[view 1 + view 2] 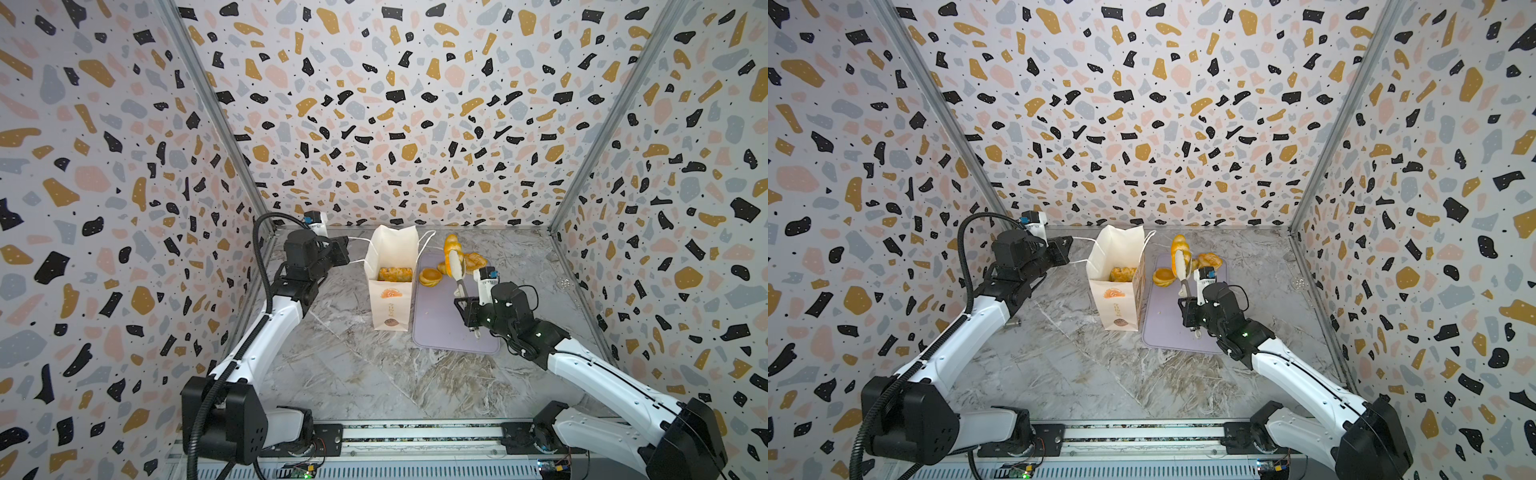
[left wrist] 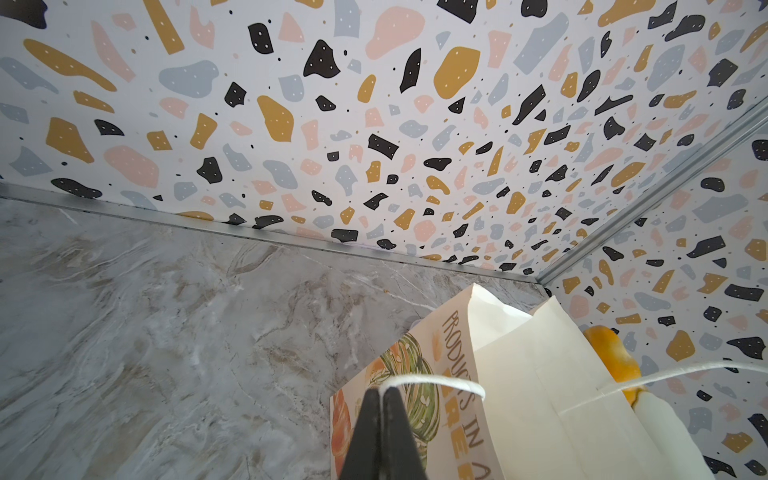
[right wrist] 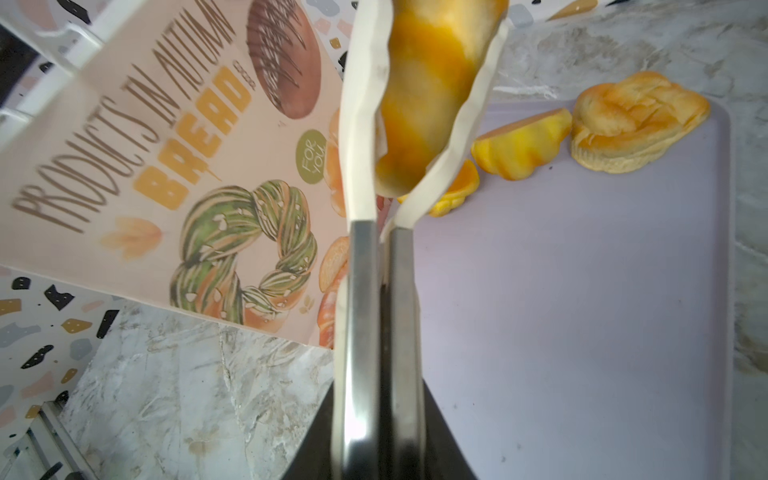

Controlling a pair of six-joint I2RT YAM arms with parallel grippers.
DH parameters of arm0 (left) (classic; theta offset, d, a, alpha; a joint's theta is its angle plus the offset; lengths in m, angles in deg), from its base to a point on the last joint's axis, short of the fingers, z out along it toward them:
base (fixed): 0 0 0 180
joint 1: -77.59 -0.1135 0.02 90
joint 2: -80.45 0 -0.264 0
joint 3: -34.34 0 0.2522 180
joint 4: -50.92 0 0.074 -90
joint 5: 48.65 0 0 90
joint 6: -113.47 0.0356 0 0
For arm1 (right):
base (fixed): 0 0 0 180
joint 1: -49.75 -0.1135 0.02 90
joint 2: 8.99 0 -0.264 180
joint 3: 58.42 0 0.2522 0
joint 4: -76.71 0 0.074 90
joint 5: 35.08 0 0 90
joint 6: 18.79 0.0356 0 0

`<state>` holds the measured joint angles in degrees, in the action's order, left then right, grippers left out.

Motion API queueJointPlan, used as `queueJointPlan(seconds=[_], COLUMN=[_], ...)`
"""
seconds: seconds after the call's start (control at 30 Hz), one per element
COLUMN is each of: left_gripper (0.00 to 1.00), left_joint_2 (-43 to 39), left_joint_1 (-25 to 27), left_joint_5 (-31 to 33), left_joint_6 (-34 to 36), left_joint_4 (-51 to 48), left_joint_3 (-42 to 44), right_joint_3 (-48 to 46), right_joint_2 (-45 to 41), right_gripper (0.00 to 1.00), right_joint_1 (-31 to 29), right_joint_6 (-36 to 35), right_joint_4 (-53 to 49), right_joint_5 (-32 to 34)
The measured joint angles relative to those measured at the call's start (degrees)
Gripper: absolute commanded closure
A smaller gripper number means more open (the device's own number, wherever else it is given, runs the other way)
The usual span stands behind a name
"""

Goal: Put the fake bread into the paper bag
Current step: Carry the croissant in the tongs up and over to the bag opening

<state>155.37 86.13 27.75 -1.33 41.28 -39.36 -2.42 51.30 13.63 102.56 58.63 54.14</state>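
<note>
Steel tongs (image 3: 362, 291), squeezed by the right gripper (image 1: 465, 307), pinch a roll (image 3: 432, 95); swing it frame-left over the open bag (image 1: 390, 305) before loosening.

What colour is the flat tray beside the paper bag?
Plain pale lilac tray, clearest in the right wrist view.

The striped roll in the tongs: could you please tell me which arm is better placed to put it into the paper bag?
Right. The right gripper is shut on the tongs, which clamp the roll beside the open bag. The left gripper is shut on the bag's string handle, likely keeping it open.
</note>
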Motion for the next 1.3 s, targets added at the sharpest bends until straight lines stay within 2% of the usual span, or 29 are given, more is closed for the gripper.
queueJointPlan(seconds=[0.9,1.3], left_gripper=[1.0,1.0], left_joint_2=[0.0,0.0], left_joint_1=[0.0,0.02], left_joint_5=[0.02,0.09], left_joint_6=[0.0,0.09], left_joint_4=[0.0,0.0], left_joint_3=[0.0,0.0], right_joint_3=[10.99,14.75], right_joint_2=[-1.9,-1.88], right_gripper=[0.79,0.8], right_joint_1=[0.0,-0.09], right_joint_6=[-4.13,-5.18], right_joint_4=[-1.66,-1.64], right_joint_5=[-0.24,-2.95])
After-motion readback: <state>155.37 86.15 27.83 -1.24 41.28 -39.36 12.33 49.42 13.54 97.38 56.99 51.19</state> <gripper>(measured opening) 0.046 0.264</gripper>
